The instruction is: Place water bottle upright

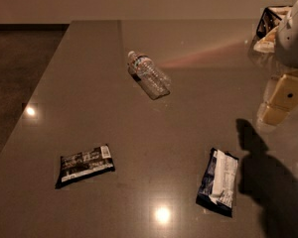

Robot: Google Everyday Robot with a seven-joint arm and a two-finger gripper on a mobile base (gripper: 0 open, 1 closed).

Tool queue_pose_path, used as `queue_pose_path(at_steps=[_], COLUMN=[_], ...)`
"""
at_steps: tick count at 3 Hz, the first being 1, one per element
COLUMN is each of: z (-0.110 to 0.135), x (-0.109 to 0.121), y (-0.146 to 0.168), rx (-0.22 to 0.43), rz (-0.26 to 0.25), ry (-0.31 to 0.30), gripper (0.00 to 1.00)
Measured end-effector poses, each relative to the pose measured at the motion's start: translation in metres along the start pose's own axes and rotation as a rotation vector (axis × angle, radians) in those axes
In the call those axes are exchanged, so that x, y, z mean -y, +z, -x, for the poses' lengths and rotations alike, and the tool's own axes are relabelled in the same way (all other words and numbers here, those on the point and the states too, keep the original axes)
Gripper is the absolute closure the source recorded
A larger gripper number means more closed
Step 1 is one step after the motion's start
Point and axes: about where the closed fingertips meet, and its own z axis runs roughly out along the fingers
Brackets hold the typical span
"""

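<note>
The water bottle [149, 76] lies on its side on the grey-brown table [139, 133], towards the back middle. It is clear and ribbed, its cap end points to the back left and its base to the front right. My gripper [280, 103] hangs above the table at the right edge of the view, below the white arm [295, 33]. It is well to the right of the bottle, apart from it, and holds nothing that I can see.
A dark snack packet [84, 165] lies flat at the front left. Another dark and white packet [218, 182] lies at the front right, next to the arm's shadow. A dark-rimmed box [269, 20] stands at the back right. The table's left edge [39, 83] runs diagonally, with dark floor beyond.
</note>
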Motion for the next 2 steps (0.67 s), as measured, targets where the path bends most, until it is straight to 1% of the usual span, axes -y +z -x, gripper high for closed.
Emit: queue_pose_path(at_steps=[1, 2], z=[0.000, 0.014], x=[0.000, 0.008], y=[0.000, 0.004], rx=[0.000, 0.023], rz=[0.000, 0.003], ry=[0.000, 0.040], gripper=[0.00, 0.00])
